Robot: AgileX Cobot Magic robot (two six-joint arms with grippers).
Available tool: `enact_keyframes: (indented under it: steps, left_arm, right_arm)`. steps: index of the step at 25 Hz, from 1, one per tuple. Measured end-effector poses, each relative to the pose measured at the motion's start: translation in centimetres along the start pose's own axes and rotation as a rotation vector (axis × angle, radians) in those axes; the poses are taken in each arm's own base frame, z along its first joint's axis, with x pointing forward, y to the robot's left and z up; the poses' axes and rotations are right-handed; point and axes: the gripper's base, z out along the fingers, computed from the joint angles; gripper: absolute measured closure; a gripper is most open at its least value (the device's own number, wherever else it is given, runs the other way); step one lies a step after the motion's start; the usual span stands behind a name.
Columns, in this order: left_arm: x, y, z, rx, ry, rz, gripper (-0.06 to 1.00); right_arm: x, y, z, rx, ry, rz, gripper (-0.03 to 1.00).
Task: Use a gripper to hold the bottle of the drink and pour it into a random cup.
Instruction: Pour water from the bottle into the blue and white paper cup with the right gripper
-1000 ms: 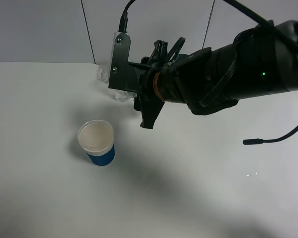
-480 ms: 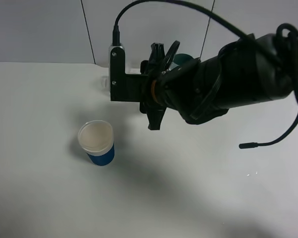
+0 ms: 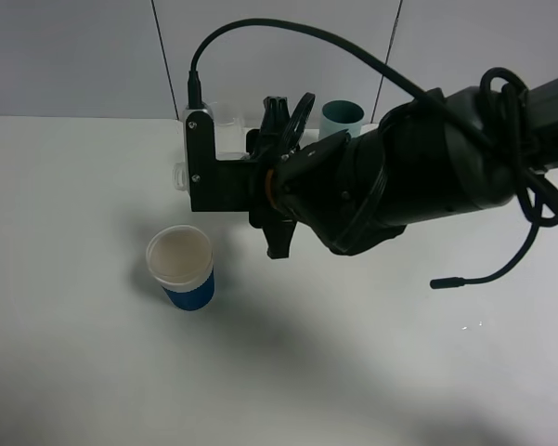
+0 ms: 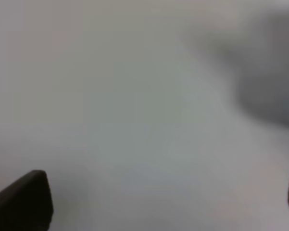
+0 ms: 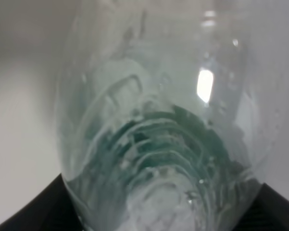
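Since a second ago my black right arm (image 3: 418,181) has swung left and slightly down over the white tabletop (image 3: 74,372). The wrist has rolled, so the teal-green plain cup (image 3: 342,117) at the far edge now shows beyond it. The short blue cup with a wide white rim (image 3: 180,268) has not shifted.

My right hand (image 5: 158,219) is clenched on the small clear plastic bottle with a dark green label (image 5: 149,130). Its black fingers (image 5: 33,211) show at either side of the bottle's body in the wrist view, where clear plastic fills nearly everything.

From the high camera the bottle is held off the tabletop, just beyond the blue cup and slightly to its right. It is mostly hidden behind the flat camera bracket (image 3: 200,167) on my wrist, with only clear slivers showing at the bracket's left edge and top. It looks tipped leftward, though I cannot tell how far.

The blue cup stands upright on the near left of the tabletop, cream-white inside, apart from the bottle.

My left hand (image 4: 158,202) is released. Its blurred camera shows two dark fingers (image 4: 24,202) wide apart, with bare tabletop between them.
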Motion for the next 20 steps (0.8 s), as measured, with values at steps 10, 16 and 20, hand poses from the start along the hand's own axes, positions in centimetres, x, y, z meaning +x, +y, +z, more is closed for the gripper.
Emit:
enact_keyframes:
  steps: [10,16,20]
  left_arm:
    - [0.0,0.0,0.0,0.0,0.0,0.0,-0.05]
    - [0.0,0.0,0.0,0.0,0.0,0.0,-0.05]
    - [0.0,0.0,0.0,0.0,0.0,0.0,-0.05]
  right_arm:
    - [-0.2,-0.04,-0.4,0.042,0.044,-0.112,0.4]
    - [-0.18,-0.07,-0.44,0.047,0.053,-0.171,0.4]
    - [-0.14,-0.1,-0.45,0.049,0.059,-0.204,0.4]
